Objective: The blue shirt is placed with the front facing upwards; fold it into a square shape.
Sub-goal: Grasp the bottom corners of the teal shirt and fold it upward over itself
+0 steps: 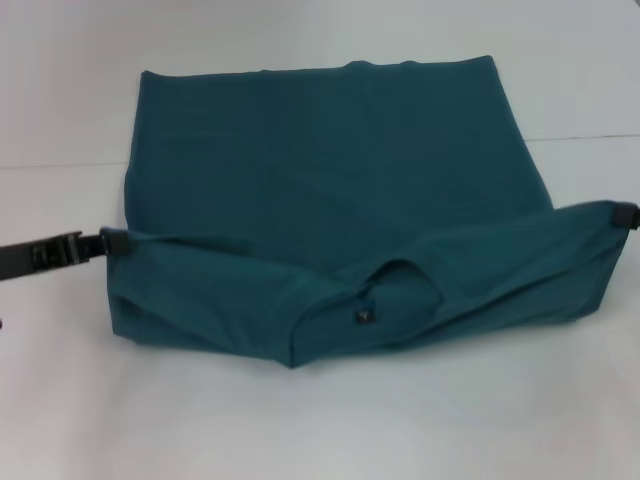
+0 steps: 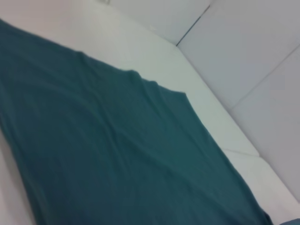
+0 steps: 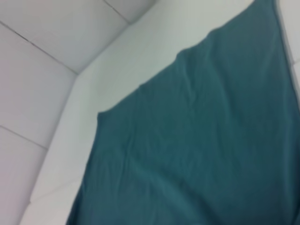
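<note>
on white table (image 1: 300,420), blue shirt (image 1: 330,170) half-folded, near edge lifted

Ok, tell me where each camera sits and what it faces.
Head view: from the robot's head, looking down at the shirt on the table; left gripper and right gripper show at the shirt's near corners.
Left wrist view: low at the shirt's left side, looking across it; no fingers show.
Right wrist view: the same from the right.
Shared: both wrist views show the shirt's far edge.
</note>
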Motion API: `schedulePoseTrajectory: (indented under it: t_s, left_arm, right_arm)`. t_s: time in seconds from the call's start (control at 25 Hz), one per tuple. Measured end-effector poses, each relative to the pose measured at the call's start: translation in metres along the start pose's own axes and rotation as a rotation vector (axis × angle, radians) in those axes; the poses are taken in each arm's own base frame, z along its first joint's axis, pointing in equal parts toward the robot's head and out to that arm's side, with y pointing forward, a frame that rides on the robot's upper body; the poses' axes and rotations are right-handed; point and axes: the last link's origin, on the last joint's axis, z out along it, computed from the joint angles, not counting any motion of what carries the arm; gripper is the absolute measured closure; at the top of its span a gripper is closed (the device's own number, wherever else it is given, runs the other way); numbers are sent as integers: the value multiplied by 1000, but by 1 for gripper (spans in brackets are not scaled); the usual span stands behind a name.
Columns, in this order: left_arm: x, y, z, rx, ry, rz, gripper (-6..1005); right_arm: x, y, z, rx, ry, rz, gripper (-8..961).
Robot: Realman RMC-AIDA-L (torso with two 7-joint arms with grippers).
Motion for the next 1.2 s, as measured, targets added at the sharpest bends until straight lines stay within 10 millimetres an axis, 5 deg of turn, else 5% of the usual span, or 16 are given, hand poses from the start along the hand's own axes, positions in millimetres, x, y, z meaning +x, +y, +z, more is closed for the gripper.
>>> schedulePoseTrajectory:
  t_s: [0.44, 1.2]
  left_arm:
    - [25, -3, 9, 54, 125, 9, 998]
    - [47, -2, 50, 154, 201, 76, 999]
  right_arm:
    - [-17, 3, 2, -19, -128, 13, 876]
    - [-38, 5, 42, 59, -229, 2, 866]
